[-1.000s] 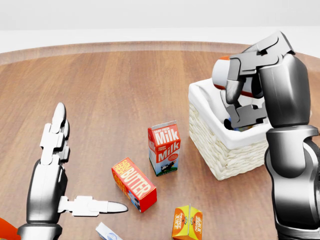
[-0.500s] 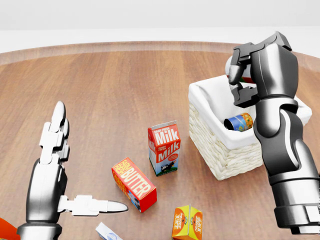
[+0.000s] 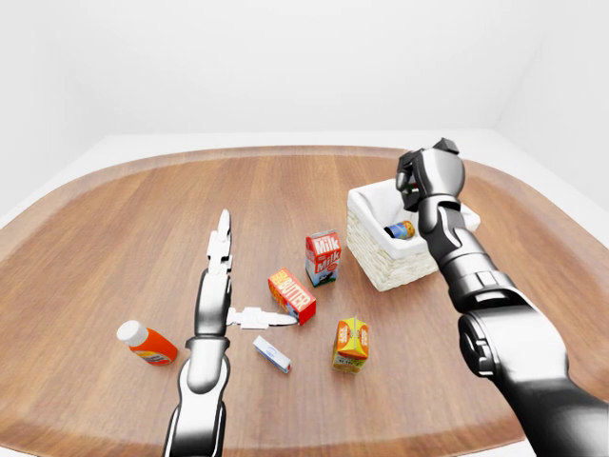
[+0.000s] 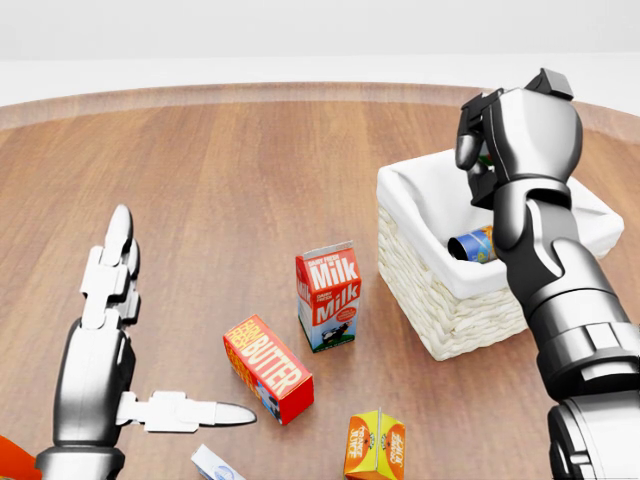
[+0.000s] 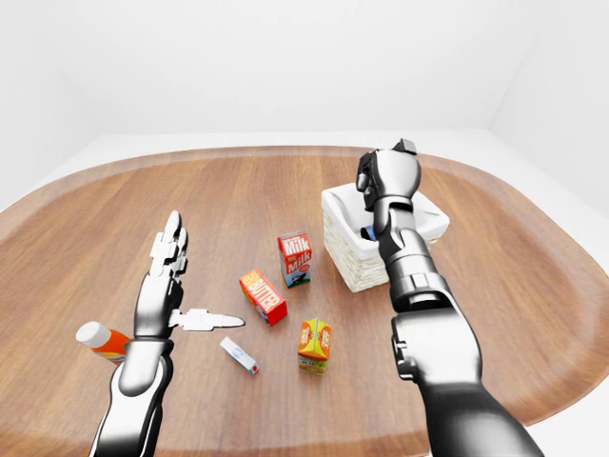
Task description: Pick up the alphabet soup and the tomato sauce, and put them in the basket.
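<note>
White wicker basket (image 4: 440,310) on wooden tabletop (image 4: 230,180), a can (image 4: 473,243) lying on its side inside. Right hand (image 4: 515,140) raised above basket, fingers curled; whether grasping anything, cannot tell. Left hand (image 4: 110,330) held flat, fingers together, thumb out, near butter box (image 4: 267,368) and milk carton (image 4: 328,296).

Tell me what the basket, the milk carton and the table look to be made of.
Basket: pale woven wicker, judging by the ribbed weave, with a smooth white liner, probably cloth. Milk carton: printed paperboard, given its gabled top and matte red-and-white faces. Table: wood or wood veneer, showing brown grain streaks and a soft sheen.
</note>
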